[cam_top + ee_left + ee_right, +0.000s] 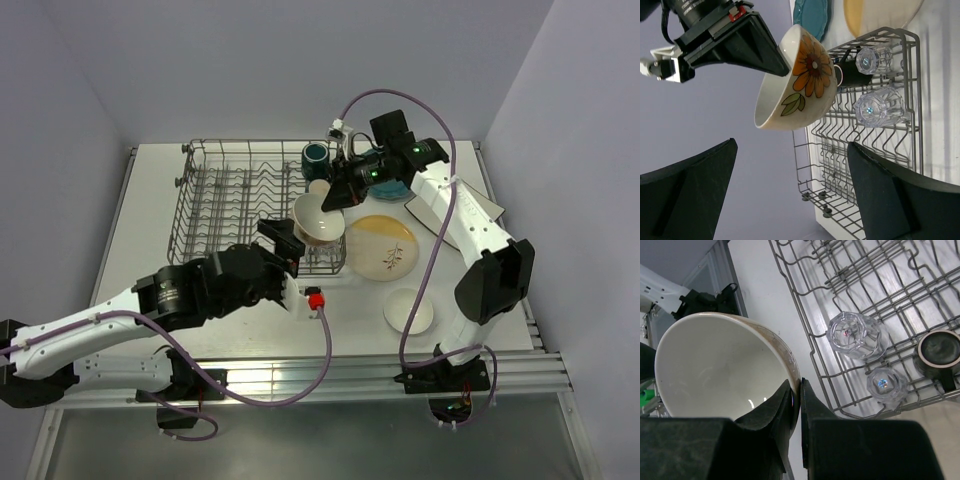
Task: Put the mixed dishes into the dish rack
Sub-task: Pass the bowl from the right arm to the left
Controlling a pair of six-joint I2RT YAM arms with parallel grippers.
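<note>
hanging over the near right corner of the dish rack (230, 200), a cream flowered bowl (800, 85) is gripped by the right hand (800, 390), which is clenched on the bowl's rim with one finger inside and one outside. the bowl is tilted and appears clear of the wires. the left hand (285, 243) hovers just beside it on the near side, released and grasping nothing, and the bowl lies straight ahead of its spread fingers. both hands are close, but only the right has contact, so the lowering looks to be its job, unless a handover is intended. the rack's right end holds two clear glasses (857, 335) and a dark mug (939, 352). a yellow-cream plate (387, 247), a small white bowl (408, 310) and a teal plate (812, 15) lie on the worktop (150, 220).
</note>
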